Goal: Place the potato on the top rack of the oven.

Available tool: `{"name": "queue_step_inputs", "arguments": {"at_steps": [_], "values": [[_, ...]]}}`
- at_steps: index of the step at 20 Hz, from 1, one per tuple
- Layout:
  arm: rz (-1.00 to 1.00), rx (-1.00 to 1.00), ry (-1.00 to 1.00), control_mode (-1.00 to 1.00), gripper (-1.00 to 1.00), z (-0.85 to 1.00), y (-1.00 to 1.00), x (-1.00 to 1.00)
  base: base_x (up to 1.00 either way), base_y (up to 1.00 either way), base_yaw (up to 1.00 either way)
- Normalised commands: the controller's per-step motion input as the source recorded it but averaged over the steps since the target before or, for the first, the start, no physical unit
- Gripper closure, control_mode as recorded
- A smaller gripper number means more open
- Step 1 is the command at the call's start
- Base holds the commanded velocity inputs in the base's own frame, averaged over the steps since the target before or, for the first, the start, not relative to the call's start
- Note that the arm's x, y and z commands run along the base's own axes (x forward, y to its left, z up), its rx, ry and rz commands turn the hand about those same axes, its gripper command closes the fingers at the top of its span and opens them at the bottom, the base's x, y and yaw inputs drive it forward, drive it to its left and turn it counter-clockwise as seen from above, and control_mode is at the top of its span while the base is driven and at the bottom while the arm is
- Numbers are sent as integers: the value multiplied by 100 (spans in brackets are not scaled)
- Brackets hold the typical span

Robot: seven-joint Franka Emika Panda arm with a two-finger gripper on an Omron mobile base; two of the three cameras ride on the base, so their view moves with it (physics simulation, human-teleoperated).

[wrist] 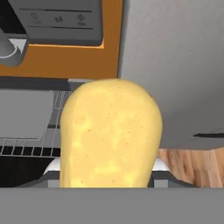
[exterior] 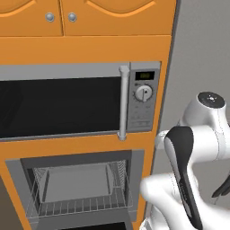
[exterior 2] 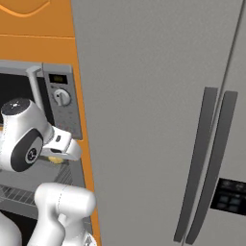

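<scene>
Orange cabinetry frames open oven [exterior: 13, 179]; top rack [exterior: 76, 207] with grey tray inside. Claw closed on potato [wrist: 110, 135], oven at its 9 o'clock.

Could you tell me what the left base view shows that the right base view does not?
Left base view alone: upper cabinet knobs. Right base view alone: a sliver of the potato. Both: the oven cavity, with the top rack and its grey tray, the grey refrigerator, the microwave dial and orange cabinetry.

Flat grey tray [exterior: 77, 181] on top rack [exterior: 81, 207]
</scene>
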Motion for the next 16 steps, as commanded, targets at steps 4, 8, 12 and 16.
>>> {"name": "queue_step_inputs", "arguments": {"at_steps": [4, 8, 12, 16], "values": [[0, 0, 0, 100, 100, 0, 0, 0, 0, 59, 0], [0, -2, -4, -100, 100, -23, 69, -6, 0, 14, 0], [0, -1, -8, -100, 100, -55, 100, -10, 0, 0, 0], [2, -4, -1, -100, 100, -74, 100, 0, 0, 0, 0]]}}
